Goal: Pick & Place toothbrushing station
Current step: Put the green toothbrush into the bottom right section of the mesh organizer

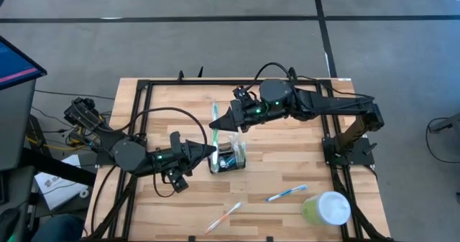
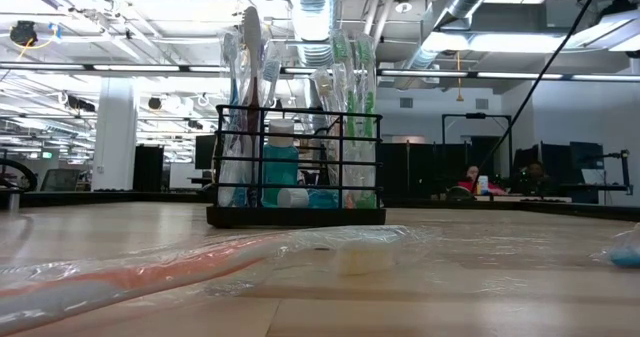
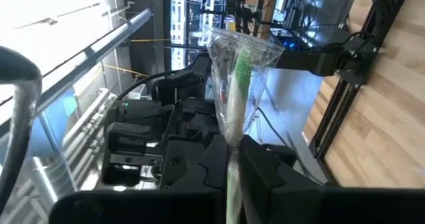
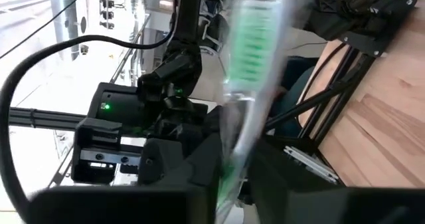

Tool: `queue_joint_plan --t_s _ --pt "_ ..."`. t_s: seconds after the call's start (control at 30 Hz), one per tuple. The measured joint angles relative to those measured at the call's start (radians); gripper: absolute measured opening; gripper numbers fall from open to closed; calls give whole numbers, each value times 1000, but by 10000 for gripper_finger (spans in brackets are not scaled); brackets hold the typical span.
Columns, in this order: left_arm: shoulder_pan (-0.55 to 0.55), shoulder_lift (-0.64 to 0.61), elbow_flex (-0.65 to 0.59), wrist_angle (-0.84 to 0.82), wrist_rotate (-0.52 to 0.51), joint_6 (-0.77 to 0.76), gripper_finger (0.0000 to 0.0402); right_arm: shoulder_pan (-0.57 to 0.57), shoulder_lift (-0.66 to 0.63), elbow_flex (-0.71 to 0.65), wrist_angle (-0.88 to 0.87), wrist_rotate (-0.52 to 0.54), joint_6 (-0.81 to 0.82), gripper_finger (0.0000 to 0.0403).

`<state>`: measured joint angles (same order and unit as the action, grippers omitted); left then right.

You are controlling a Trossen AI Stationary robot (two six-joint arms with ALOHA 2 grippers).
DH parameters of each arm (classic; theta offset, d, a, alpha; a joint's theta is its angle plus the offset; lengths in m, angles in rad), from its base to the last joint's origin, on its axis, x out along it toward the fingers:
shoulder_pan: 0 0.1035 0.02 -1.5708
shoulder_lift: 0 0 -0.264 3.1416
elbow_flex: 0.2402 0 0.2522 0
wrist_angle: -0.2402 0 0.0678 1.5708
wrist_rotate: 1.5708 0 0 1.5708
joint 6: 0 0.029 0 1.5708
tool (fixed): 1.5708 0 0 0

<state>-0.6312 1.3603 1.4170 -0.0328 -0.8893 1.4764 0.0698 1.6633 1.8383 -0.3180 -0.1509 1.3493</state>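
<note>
Station: the toothbrushing station (image 1: 229, 158) is what I take as my landmark, sitting near the middle of the wooden table (image 1: 287, 163).
Station look: in my low view the station (image 2: 296, 163) is a black wire-frame box, open-sided, on a flat dark base, standing upright.
Station contents: I count several wrapped toothbrushes (image 2: 250, 97) standing upright in it, white-headed ones to one side, green ones (image 2: 360, 107) to the other, with a teal tube or bottle (image 2: 282, 169) low between them.
Left gripper: my left gripper (image 1: 213, 150) is at the station's left edge, fingers clenched on a green wrapped toothbrush (image 3: 240, 78) that runs up between them in the wrist view.
Right gripper: my right gripper (image 1: 218, 123) hangs just behind the station, fingers grasping the same green brush (image 4: 249, 58), its plastic sleeve visible between them.
Held brush: from above it shows as a pale green strip (image 1: 213, 116) reaching from the station toward the table's far edge.
Loose brushes: one orange wrapped brush (image 1: 223, 217) and one blue (image 1: 286, 193) lie in front of the station, well apart from it.
Cup: a pale green cup with white lid (image 1: 325, 209) stands far to the station's front right, near the table corner.
</note>
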Motion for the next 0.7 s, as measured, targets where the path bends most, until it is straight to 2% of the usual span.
queue_joint_plan --t_s 0.1,0.27,0.33,0.43,0.5,0.57,0.7 --pt "1 0 -1 -9 5 -11 11 -1 -1 0 12 18 -8 17" --pt "1 1 -2 -9 6 -24 33 -3 -1 0 17 21 -21 25" --pt "1 1 -2 -9 -5 -88 49 -3 -1 1 23 23 -41 17" --pt "0 2 -2 -9 -17 -229 79 -4 -3 2 23 41 -63 10" --pt "-13 2 -2 -8 -80 -303 102 -6 -3 3 20 46 -62 14" --pt "-32 2 -2 -6 -154 -308 130 -8 -3 3 16 47 -60 14" --pt "-64 1 -1 4 -189 -283 197 -7 0 0 2 50 -46 10"
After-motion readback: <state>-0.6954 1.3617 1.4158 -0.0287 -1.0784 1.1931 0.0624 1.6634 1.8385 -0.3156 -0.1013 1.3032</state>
